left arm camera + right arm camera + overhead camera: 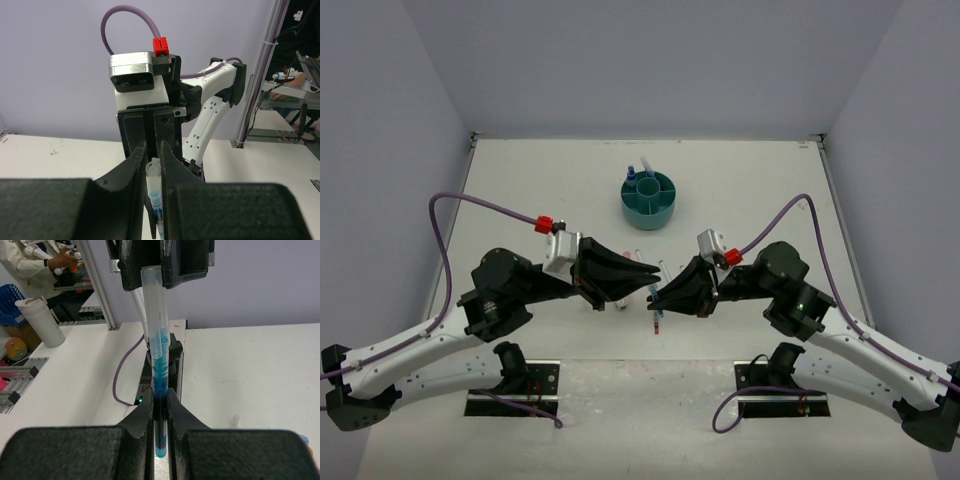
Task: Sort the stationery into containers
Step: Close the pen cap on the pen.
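A white pen with blue ink and a clear cap [159, 355] is held in the air between both grippers. My left gripper [153, 167] is shut on its capped end [153, 180]. My right gripper [160, 412] is shut on its blue barrel. In the top view the two grippers meet tip to tip, left [655, 268] and right [655, 296], in front of the round teal organiser [665, 212]. A blue item and a whitish clear one stand in its far side. A few other pens [658, 320] lie on the table under the grippers, mostly hidden.
The organiser stands at the table's far middle. Purple cables arc from both wrists. Black base plates [515, 385] sit at the near edge.
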{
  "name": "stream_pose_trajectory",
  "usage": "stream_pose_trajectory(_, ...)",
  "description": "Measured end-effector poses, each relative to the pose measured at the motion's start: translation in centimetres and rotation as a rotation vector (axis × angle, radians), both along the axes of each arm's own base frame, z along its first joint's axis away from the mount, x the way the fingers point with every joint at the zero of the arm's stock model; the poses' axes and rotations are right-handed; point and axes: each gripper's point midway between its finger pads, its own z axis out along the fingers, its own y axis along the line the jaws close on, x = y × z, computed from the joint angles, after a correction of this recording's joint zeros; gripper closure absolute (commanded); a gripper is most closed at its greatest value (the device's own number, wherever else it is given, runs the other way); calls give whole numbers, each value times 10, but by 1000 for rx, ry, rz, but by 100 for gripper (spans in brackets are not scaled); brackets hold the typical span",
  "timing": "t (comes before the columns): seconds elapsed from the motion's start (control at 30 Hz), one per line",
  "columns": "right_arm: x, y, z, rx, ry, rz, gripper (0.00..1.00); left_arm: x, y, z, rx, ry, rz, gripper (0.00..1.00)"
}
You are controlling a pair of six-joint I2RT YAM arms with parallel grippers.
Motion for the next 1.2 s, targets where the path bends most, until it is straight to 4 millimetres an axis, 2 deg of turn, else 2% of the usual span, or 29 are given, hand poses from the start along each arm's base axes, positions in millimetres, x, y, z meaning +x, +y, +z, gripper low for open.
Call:
stream_pose_trajectory(0.03, 0, 0, 0, -1, 0, 0, 100, 1, 0, 0, -1, 3, 5, 100)
stream_pose_trajectory(0.4, 10, -1, 5, -20, 36, -66, 100, 18, -5, -3, -25, 69, 71, 100)
stream_pose_trajectory(0.77, 21, -9, 6, -60, 192, -193, 100, 38, -3, -15, -117, 133, 158, 100)
stream_pose_trajectory(1.07, 28, -2, 25, -106, 261, -220, 100, 48, 7, -3, -270, 157, 198, 100)
stream_pose_trajectory(1.2, 29, 0, 27, -130, 270, -220, 100, 49, 11, -2, -332, 182, 192, 100)
